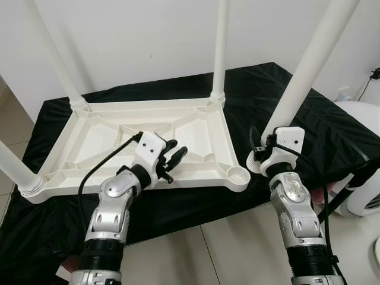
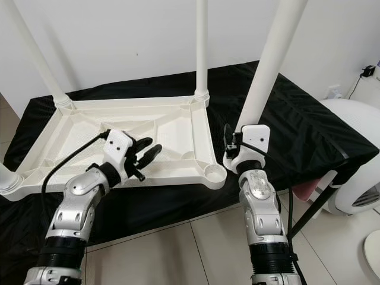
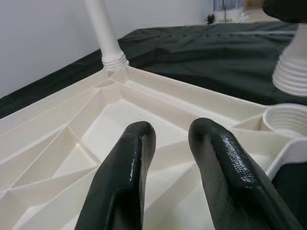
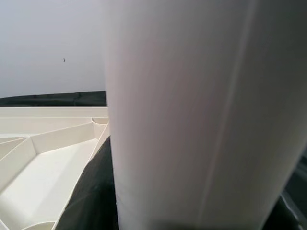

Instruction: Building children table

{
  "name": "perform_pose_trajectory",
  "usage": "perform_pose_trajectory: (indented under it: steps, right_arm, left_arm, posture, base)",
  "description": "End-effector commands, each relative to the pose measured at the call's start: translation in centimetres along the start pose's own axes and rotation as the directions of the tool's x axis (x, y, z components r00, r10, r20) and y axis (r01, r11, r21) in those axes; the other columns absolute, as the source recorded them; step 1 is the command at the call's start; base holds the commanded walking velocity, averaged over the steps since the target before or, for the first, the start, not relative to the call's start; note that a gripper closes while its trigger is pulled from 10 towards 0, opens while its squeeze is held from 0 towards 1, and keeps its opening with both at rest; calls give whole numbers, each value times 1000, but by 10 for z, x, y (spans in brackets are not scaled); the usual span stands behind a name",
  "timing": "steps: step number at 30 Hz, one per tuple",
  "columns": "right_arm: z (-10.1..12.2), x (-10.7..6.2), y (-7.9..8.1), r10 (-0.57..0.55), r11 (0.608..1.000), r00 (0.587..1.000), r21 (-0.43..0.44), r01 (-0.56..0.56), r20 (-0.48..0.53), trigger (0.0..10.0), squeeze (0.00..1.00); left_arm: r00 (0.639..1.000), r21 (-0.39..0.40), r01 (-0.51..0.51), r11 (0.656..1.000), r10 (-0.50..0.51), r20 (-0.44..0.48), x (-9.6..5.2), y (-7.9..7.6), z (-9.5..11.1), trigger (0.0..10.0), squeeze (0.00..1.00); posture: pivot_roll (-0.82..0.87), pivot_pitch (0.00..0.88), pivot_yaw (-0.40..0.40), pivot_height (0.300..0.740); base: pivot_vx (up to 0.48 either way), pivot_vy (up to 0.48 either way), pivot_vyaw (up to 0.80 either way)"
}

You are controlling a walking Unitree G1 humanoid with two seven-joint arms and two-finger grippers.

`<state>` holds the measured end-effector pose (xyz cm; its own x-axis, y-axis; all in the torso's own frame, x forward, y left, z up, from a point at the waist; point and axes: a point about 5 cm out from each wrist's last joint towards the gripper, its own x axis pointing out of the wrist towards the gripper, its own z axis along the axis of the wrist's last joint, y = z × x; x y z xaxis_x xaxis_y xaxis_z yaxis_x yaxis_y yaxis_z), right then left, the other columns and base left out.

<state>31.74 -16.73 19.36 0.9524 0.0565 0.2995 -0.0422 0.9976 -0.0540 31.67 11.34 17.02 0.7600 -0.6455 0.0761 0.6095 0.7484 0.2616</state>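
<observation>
Black cloth (image 1: 309,124) is covering the work surface against a white wall, and the white tabletop (image 1: 142,142) is lying upside down on it. Left gripper (image 1: 173,155) is hovering over the tabletop's ribbed underside near the front edge, fingers (image 3: 127,167) sitting a little apart with nothing between them. Right gripper (image 2: 228,142) is up against the loose leg (image 1: 309,65), which is standing tilted with its threaded end just beside the empty corner socket (image 1: 237,174), not in it; can't really tell how its jaws are set. Three other legs (image 1: 219,47) are already sticking up from their corners. White appliance (image 2: 356,166) is sitting off to the right.
</observation>
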Motion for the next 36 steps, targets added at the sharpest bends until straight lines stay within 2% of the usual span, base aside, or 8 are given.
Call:
perform_pose_trajectory:
  steps: [1,6,11,12,13,16,23,36]
  right_arm:
    - [3,0,3,5,1000,1000,4,-5,24,10000,0]
    - [5,0,-3,-7,1000,1000,-7,8,26,10000,0]
    - [5,-1,-6,-17,1000,999,-14,18,29,10000,0]
    - [6,-3,-11,-33,999,999,-22,34,32,10000,0]
    - [6,-3,-11,-33,999,999,-22,34,32,10000,0]
    - [7,-4,-14,-44,999,999,-28,45,33,10000,0]
    - [7,-5,-15,-50,998,998,-33,51,34,10000,0]
    - [9,-6,-17,-67,997,997,-35,68,34,10000,0]
  left_arm:
    - [999,25,-53,998,53,-5,-2,1,-1,10000,0]
    - [992,69,105,992,-100,-71,6,-16,-10,10000,0]
    - [984,81,158,984,-150,-94,10,-24,-13,10000,0]
    - [967,82,235,969,-224,-119,15,-35,-17,10000,0]
    - [967,82,235,969,-224,-119,15,-35,-17,10000,0]
    - [941,97,324,941,-309,-140,17,-46,-20,10000,0]
    - [916,116,385,915,-364,-170,21,-54,-24,10000,0]
    - [927,145,337,930,-301,-225,43,-44,-22,10000,0]
  posture:
    - [-101,12,68,740]
    - [-112,7,75,740]
    - [-115,7,77,740]
    - [-130,4,84,740]
    - [-130,4,84,740]
    - [-140,1,90,740]
    - [-145,4,95,740]
    - [-151,25,104,740]
  base:
    - [0,0,0]
    - [0,0,0]
    - [0,0,0]
    - [0,0,0]
    - [0,0,0]
    - [0,0,0]
    - [0,0,0]
    - [0,0,0]
